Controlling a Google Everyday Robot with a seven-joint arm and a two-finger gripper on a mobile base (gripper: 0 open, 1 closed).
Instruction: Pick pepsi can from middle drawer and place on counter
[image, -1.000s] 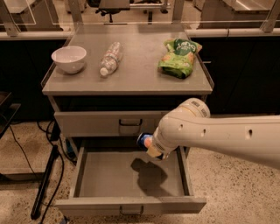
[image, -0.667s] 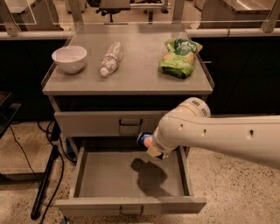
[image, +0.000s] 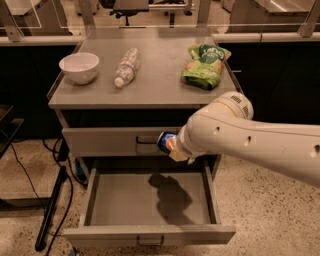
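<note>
The pepsi can (image: 166, 141) is dark blue with a bit of red showing. It hangs in the air in front of the top drawer's front panel, above the open middle drawer (image: 150, 200). My gripper (image: 172, 146) is shut on the pepsi can; most of it is hidden behind my white arm (image: 240, 140), which comes in from the right. The drawer floor is bare and shows the arm's shadow. The counter (image: 150, 80) lies above and behind the can.
On the counter stand a white bowl (image: 79, 67) at the left, a clear plastic water bottle (image: 125, 67) lying in the middle and a green snack bag (image: 205, 66) at the right. Cables and a dark stand (image: 50, 210) are on the floor at the left.
</note>
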